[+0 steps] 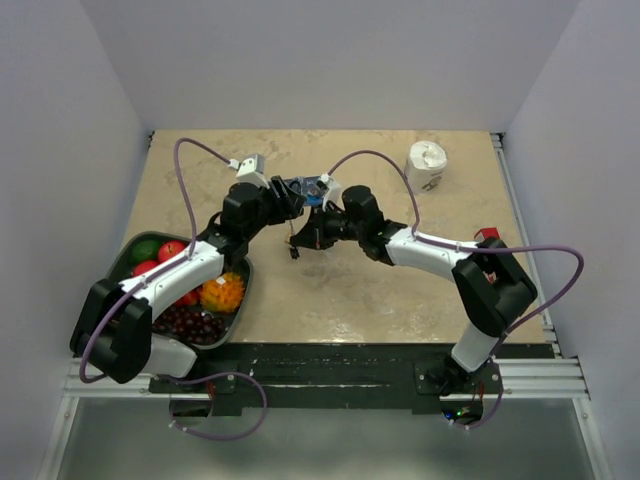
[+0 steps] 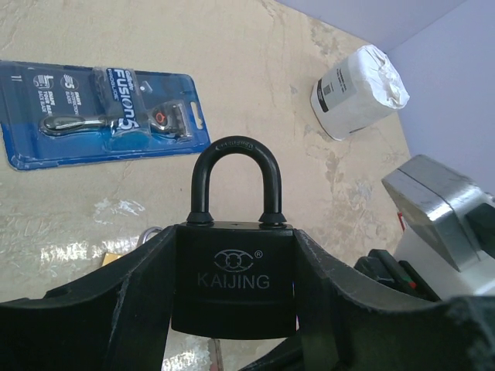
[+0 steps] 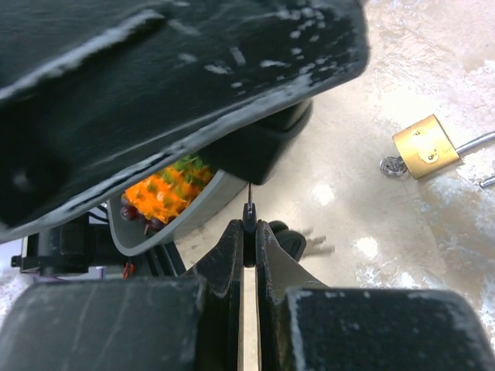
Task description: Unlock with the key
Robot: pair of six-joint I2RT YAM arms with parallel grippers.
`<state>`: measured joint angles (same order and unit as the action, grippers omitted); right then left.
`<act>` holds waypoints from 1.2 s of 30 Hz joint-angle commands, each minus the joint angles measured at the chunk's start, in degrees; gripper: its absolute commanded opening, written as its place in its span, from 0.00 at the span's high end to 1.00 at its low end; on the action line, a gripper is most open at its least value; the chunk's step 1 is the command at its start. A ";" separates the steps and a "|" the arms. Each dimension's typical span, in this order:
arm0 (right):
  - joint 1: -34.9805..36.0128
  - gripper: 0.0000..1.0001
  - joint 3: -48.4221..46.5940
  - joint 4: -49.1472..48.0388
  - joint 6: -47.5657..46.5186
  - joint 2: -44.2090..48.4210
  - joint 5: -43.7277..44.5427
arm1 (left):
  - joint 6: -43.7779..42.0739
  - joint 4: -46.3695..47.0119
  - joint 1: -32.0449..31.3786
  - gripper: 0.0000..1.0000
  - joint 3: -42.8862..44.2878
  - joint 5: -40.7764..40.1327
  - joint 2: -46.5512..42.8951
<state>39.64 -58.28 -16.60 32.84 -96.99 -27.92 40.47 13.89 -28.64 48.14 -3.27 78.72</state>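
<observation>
My left gripper (image 2: pixel 233 236) is shut on the black padlock (image 2: pixel 232 270), gripping its body from both sides with the shackle closed and pointing away. My right gripper (image 3: pixel 249 229) is shut on the black head of the key (image 3: pixel 249 216). The key's silver blade points up and reaches the underside of the padlock (image 3: pixel 255 147). Another black-headed key of the bunch (image 3: pixel 291 242) hangs behind the right fingers. In the top view both grippers, left (image 1: pixel 284 206) and right (image 1: pixel 306 232), meet above the table's middle, with the spare keys (image 1: pixel 293 250) dangling below.
A small brass padlock (image 3: pixel 424 147) with a tiny silver key (image 3: pixel 390 165) lies on the table. A blue razor pack (image 2: pixel 100 112) and a white wrapped container (image 2: pixel 356 89) lie farther back. A grey fruit tray (image 1: pixel 130 250) stands at front left.
</observation>
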 commanded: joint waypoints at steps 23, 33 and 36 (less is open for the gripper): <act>-2.37 1.00 -0.80 -2.54 2.05 2.95 -2.66 | -3.64 6.68 -0.10 1.00 2.48 -1.74 -1.99; -2.11 1.00 2.73 -5.46 4.34 3.47 -4.42 | -5.48 5.45 -0.18 1.00 3.89 -1.13 0.03; -2.11 1.00 2.82 -5.64 4.25 3.21 -4.42 | -5.58 5.62 -0.18 1.00 4.07 -0.60 0.29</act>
<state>37.41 -55.64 -18.87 36.25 -95.20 -30.59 36.29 13.58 -28.64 48.23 -4.03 79.33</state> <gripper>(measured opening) 0.037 0.599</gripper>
